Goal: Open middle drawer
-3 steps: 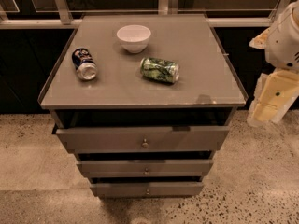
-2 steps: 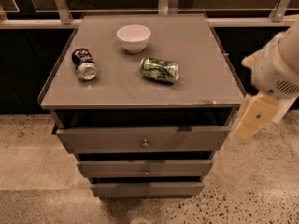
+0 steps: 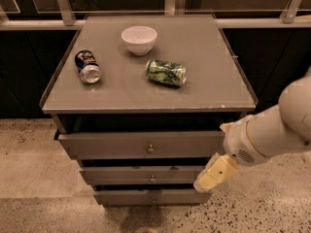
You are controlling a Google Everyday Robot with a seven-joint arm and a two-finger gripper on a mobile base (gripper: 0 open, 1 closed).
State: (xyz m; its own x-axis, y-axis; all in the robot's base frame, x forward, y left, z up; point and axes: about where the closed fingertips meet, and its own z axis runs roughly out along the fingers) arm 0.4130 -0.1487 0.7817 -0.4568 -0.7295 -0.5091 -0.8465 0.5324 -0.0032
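Note:
The middle drawer (image 3: 121, 174) is a slim grey-brown front with a small round metal knob (image 3: 152, 178) at its centre. It sits between the wider top drawer (image 3: 107, 145) and the narrower bottom drawer (image 3: 126, 197). My gripper (image 3: 214, 174), cream-coloured on a white arm (image 3: 272, 130), hangs at the right end of the middle drawer's front, level with it and well to the right of the knob. It covers that drawer's right end.
On the cabinet top (image 3: 209, 81) lie a white bowl (image 3: 139, 39), a blue can (image 3: 88, 67) on its side and a green can (image 3: 166, 73). A speckled floor (image 3: 34, 178) surrounds the cabinet. A rail and dark panels run behind.
My arm has swung left and down from beside the cabinet's right edge to the front of the drawers, bringing the gripper level with the middle drawer. The drawers and cans have not moved.

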